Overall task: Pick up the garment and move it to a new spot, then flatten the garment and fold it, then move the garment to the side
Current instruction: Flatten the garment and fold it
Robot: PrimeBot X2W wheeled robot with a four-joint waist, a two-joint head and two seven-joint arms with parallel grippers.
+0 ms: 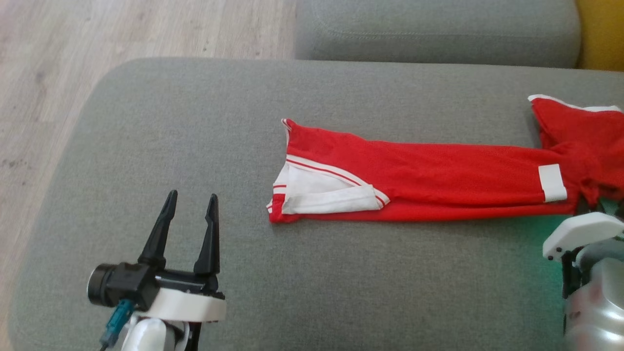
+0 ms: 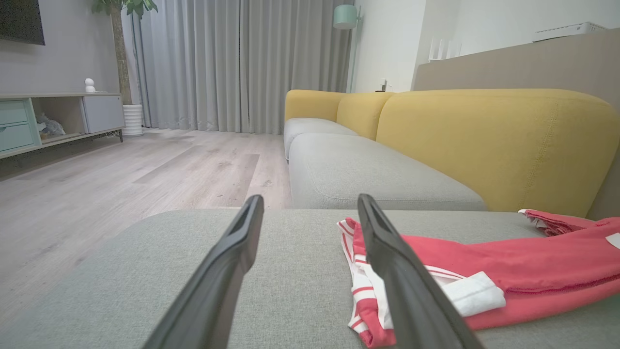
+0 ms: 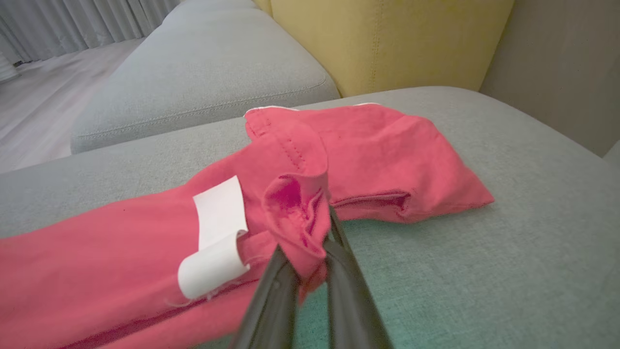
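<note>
Right gripper [image 3: 310, 249] has its two dark fingers pressed together on a bunched fold of the red garment [image 3: 363, 155], pinching it just beside a white label [image 3: 218, 213]; the fold stands a little above the cloth around it. Left gripper [image 1: 191, 204] hovers with fingers spread, holding nothing, over the bare grey cushion [image 1: 195, 122], near the garment's white-striped end [image 1: 317, 192] but apart from it. Stretched long and narrow across the cushion, the garment has its striped end toward the robot's left and its pinched end at the right, near the yellow backrest [image 3: 387, 43]. Pale wooden floor [image 1: 48, 73] shows beyond the cushion's left edge
</note>
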